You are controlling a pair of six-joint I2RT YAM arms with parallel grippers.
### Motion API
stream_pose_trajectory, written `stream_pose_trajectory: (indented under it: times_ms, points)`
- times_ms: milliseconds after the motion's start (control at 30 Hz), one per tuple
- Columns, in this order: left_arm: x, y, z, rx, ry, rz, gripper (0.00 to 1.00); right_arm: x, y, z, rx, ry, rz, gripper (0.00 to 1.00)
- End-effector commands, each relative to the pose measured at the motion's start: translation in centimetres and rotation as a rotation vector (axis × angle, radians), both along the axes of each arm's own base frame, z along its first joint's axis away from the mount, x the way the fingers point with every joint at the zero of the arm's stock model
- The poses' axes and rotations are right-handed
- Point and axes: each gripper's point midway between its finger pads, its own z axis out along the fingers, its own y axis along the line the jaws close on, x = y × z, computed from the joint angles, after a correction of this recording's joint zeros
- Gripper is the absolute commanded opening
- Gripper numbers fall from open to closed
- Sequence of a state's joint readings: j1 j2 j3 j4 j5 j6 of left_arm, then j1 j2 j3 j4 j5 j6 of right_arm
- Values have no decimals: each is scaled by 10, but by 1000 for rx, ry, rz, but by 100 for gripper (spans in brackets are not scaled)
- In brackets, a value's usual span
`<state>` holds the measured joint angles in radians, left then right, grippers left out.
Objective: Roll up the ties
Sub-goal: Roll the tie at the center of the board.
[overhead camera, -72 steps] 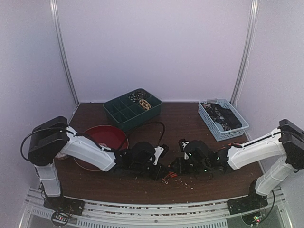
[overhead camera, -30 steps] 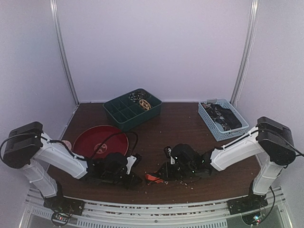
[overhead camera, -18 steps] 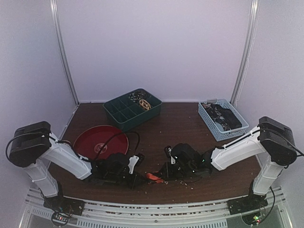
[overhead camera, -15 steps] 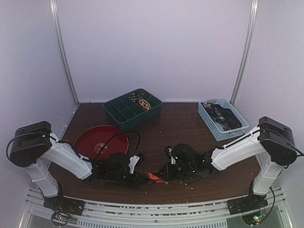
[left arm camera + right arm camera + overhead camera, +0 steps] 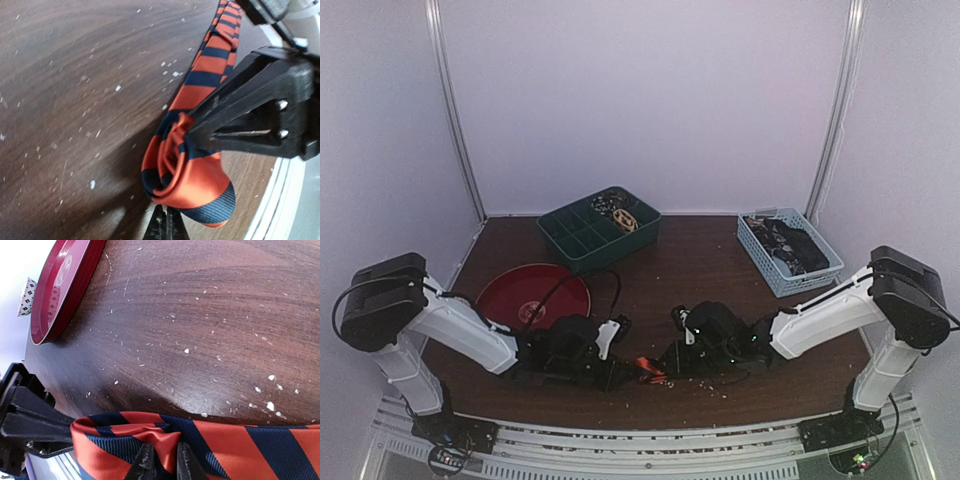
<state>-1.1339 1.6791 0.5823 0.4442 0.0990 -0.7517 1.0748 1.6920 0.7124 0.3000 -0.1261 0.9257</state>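
Rolling step, partway: striped tie (image 5: 195,185) lies on the table (image 5: 75,100) near its front edge, one end loosely coiled. Right hand (image 5: 163,460) grasps the coil's inner fold. Left hand (image 5: 165,227) is clenched at the coil's rim; whether it holds fabric cannot be told. The next move probably calls for winding the coil along the flat band while keeping it taut.

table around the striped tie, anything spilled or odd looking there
Yes: pale crumbs lie scattered over the dark wooden table around the orange-and-navy striped tie, like spilled debris. The tie's rolled end also looks loose and lopsided, its layers uneven.
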Motion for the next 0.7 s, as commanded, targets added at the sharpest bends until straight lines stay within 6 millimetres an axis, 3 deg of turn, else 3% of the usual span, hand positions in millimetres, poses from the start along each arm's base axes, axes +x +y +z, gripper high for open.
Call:
stream_pose_trajectory:
  times_ms: [0, 200, 367, 433, 533, 667]
  points:
    - [7, -20, 30, -86, -47, -32, 0, 2, -10, -2, -34, -20, -7, 15]
    - [9, -30, 37, -99, -53, -45, 0, 6, -12, -3, -41, -31, -11, 9]
    - [11, -34, 37, -91, -56, -49, 0, 6, -16, -4, -60, -38, -8, 32]
    - [12, -35, 34, -82, -55, -48, 0, 9, -20, -2, -67, -50, -20, 33]
    - [13, -37, 32, -76, -52, -51, 0, 14, -25, 5, -72, -69, -35, 28]
    - [14, -39, 34, -75, -56, -52, 0, 14, -24, 8, -61, -73, -21, 12]
